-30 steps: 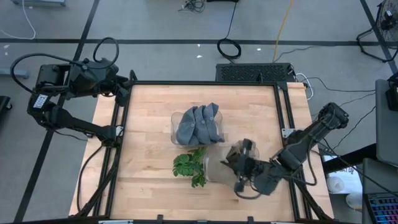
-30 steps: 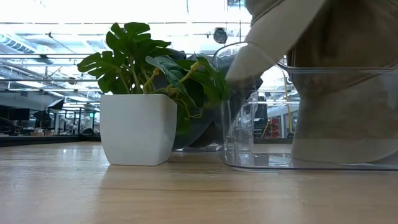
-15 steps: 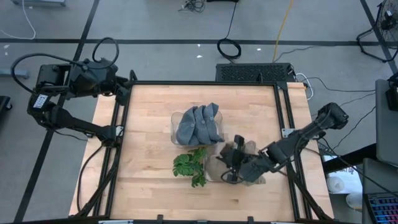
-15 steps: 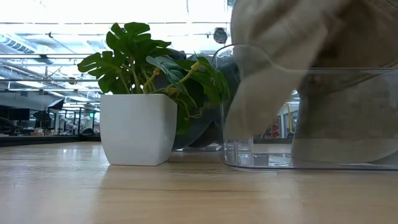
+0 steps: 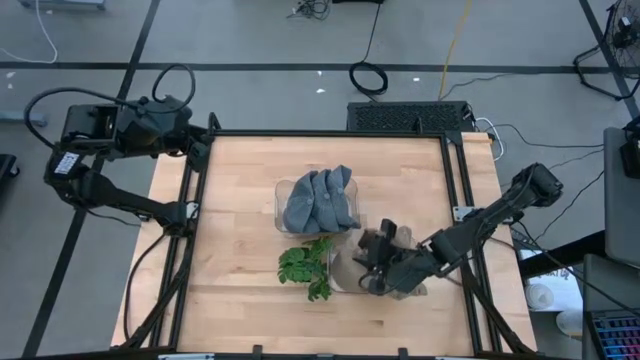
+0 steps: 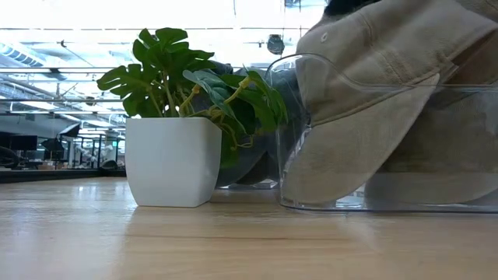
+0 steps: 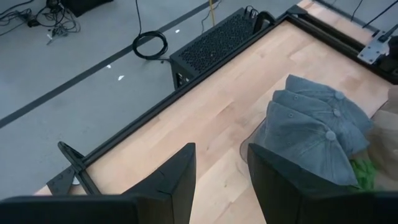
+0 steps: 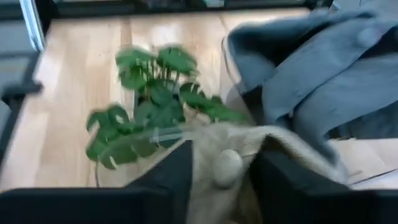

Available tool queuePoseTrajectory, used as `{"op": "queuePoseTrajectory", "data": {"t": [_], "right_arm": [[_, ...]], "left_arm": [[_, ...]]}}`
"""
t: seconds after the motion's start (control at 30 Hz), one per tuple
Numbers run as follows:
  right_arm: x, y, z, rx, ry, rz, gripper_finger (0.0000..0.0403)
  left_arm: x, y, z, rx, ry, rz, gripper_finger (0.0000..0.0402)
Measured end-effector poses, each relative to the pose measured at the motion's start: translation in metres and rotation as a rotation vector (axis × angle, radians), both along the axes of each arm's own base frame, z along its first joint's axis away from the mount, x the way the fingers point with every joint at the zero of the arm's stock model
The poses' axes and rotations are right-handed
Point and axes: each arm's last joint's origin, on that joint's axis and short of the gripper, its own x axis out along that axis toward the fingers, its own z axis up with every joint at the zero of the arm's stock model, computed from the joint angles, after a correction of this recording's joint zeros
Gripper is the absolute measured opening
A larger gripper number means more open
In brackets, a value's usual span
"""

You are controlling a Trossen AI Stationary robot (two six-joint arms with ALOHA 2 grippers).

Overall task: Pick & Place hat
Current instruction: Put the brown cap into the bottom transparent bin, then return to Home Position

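- A clear plastic bin [image 5: 283, 190] near the middle of the worktop [image 5: 235, 210] holds a stack of grey caps [image 5: 320, 198].
- A second clear bin [image 6: 389, 140], just beside the potted plant [image 6: 175, 117], holds the beige cap [image 6: 373, 85]. The cap's brim hangs down inside the near wall, and its crown rises above the rim.
- The right claw [image 5: 377, 262] sits over this bin, its fingers opening to release the beige cap's crown around the top button [image 8: 227, 167].
- The left claw [image 7: 221, 177] rests at the worktop's far left corner, fingers narrowly parted, gripping nothing.
- Only the low view shows the plant's white square pot [image 6: 171, 162]; from above, only its leaves show.
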Motion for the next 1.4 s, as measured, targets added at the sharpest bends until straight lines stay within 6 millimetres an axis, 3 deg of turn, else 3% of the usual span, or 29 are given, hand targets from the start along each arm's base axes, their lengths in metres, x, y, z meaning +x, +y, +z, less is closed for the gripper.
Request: {"op": "queuePoseTrajectory", "data": {"t": [0.23, 0.37, 0.53, 0.7, 0.77, 0.9, 1.07, 1.2, 1.4], "right_arm": [[-0.023, -0.014, 0.038, 0.07, -0.098, 0.022, 0.0273], [-0.039, -0.024, 0.059, 0.044, -0.155, 0.056, 0.033], [-0.055, -0.034, 0.086, 0.006, -0.275, 0.109, 0.0361], [-0.074, -0.046, 0.105, 0.052, -0.36, 0.111, 0.0365], [-0.083, -0.049, 0.108, 0.059, -0.379, 0.12, 0.0364], [-0.101, -0.059, 0.093, 0.06, -0.382, 0.129, 0.0365], [-0.121, -0.072, 0.053, 0.14, -0.44, 0.138, 0.0364], [-0.132, -0.076, 0.027, 0.148, -0.515, 0.253, 0.0366], [-0.143, -0.084, -0.005, 0.114, -0.57, 0.269, 0.0362]], "left_arm": [[-0.019, -0.005, 0.006, -0.038, -0.096, -0.067, 0.0161], [-0.03, -0.011, 0.011, -0.096, -0.173, -0.165, 0.0202], [-0.044, -0.017, 0.013, -0.137, -0.221, -0.287, 0.0265], [-0.063, -0.021, 0.011, -0.206, -0.233, -0.303, 0.0304], [-0.071, -0.022, 0.012, -0.15, -0.238, -0.329, 0.0315], [-0.091, -0.023, 0.019, 0.035, -0.311, -0.356, 0.0329], [-0.116, -0.029, 0.019, 0.181, -0.448, -0.46, 0.033], [-0.125, -0.035, -0.002, 0.204, -0.5, -0.615, 0.0323], [-0.118, -0.036, -0.049, 0.179, -0.524, -0.693, 0.0318]]}}
